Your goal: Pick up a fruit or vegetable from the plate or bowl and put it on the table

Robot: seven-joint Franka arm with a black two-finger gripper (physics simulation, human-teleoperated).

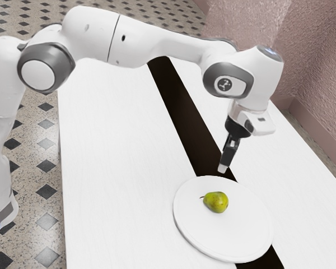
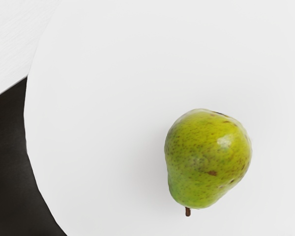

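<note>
Pear [image 1: 217, 202] rests on the plate [image 1: 235, 238] overlapping a dark strip [image 1: 185, 120].

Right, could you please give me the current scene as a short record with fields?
fruit: one pear, yellow-green with brown specks
pose: on its side, stem toward the exterior view's left
support: white plate
plate position: on the white table, across its dark stripe
gripper: raised, clear of the pear
task status: pear not yet on the table
</note>
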